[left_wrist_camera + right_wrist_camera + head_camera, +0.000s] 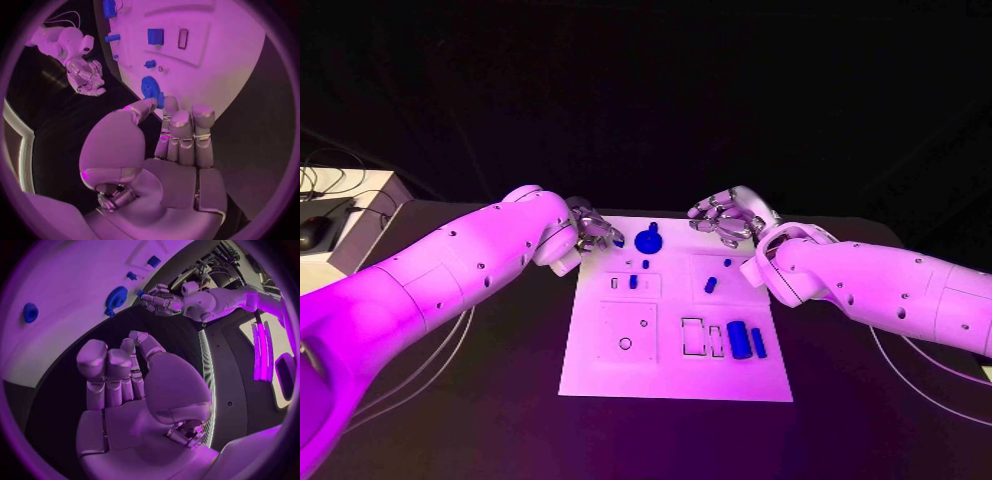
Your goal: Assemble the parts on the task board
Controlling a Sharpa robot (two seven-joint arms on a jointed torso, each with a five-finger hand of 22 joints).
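The white task board (675,350) lies in the middle of the table. A round blue part (648,240) sits near its far edge, several small blue parts (711,285) stand mid-board, and two longer ones (737,338) lie nearer me. My left hand (593,228) hovers at the board's far left corner. A small blue part (160,101) sits pinched between its thumb and a fingertip, beside the round blue part (149,86). My right hand (723,217) hangs over the far right edge, its fingers (106,365) loosely bent and holding nothing.
A pale box (351,215) with cables stands at the table's far left. Black table surface (473,400) surrounds the board on all sides. Empty cut-outs (629,330) mark the board's nearer half.
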